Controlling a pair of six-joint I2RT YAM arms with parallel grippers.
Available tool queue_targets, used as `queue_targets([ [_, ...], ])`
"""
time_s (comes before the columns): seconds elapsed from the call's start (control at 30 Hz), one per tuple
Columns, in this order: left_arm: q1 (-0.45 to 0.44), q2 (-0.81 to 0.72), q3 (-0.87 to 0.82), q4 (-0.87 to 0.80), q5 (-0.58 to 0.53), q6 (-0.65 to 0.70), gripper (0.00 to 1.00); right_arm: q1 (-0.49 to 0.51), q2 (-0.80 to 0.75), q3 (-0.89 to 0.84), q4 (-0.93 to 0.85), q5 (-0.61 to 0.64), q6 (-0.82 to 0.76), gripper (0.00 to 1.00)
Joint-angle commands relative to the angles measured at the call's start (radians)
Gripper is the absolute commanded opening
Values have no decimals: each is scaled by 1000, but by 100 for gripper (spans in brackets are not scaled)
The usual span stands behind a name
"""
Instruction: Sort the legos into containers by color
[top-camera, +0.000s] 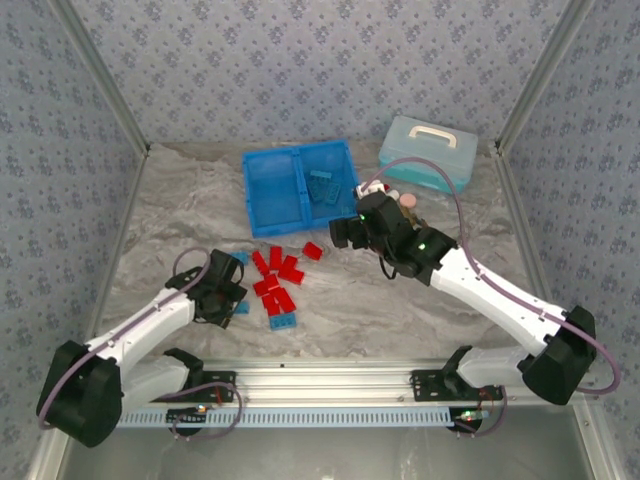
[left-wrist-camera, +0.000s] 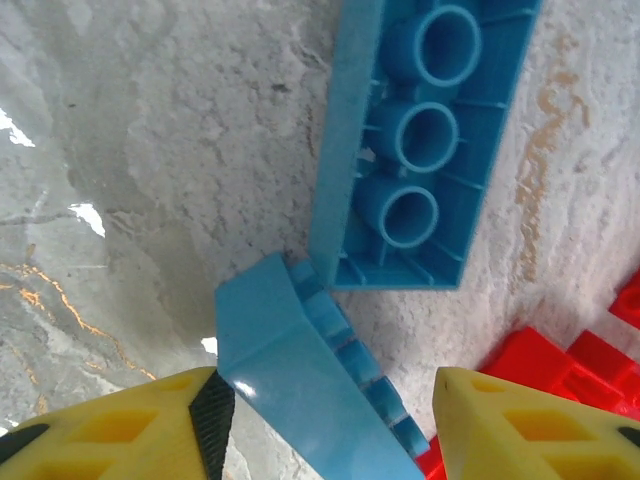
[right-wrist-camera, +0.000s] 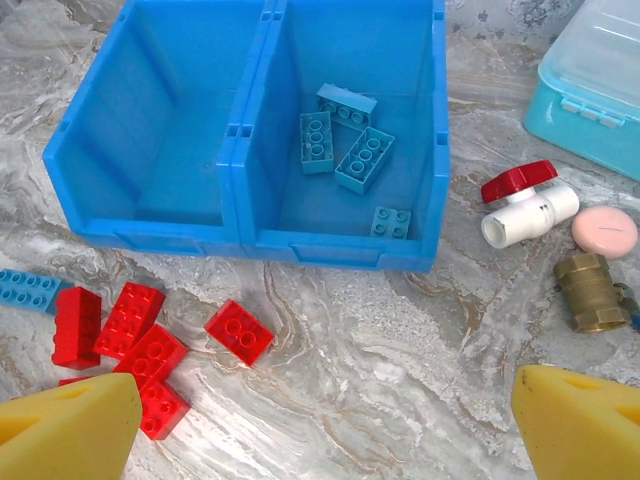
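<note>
- Fingers (left-wrist-camera: 120, 430) of the left gripper (left-wrist-camera: 325, 400), yellow with black pads, stand on either side of a tilted light blue studded plastic brick (left-wrist-camera: 300, 380). The brick sits close against the left-hand pad, with a sliver of space on the other side. I cannot tell whether it is clamped.
- Just beyond it, a second light blue brick (left-wrist-camera: 420, 150) lies studs-down on the marbled grey table (left-wrist-camera: 150, 150), and their corners meet.
- Red plastic bricks (top-camera: 275, 282) lie clustered just beside that gripper.
- The right gripper (right-wrist-camera: 325, 400) hangs spread wide with nothing in it, above the table in front of the bright blue two-compartment plastic bin (right-wrist-camera: 255, 130).
- A lone red brick (right-wrist-camera: 240, 330) lies below it, left of its middle.
- Four light blue bricks (right-wrist-camera: 345, 150) rest in the bin's right compartment.
</note>
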Motion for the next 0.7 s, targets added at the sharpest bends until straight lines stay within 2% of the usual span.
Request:
queue_targets([
  [0.0,1,30,-20,24,5,17,51,14,-26,-6,-37,47,7,98],
  [0.2,2,39,-30,2,23,39,32,44,-36,3,-54,85,-1,98],
  [0.4,0,-50,12,-54,26,89,11,64,-46,14,-69,91,6,99],
  [0.57,-51,-129,191,-147,-30,170,5,84,-95,-14,-55,96,47,99],
  [0.67,-102,-91,331,-138,-77,236,3,102,-136,-46,-40,122,83,99],
])
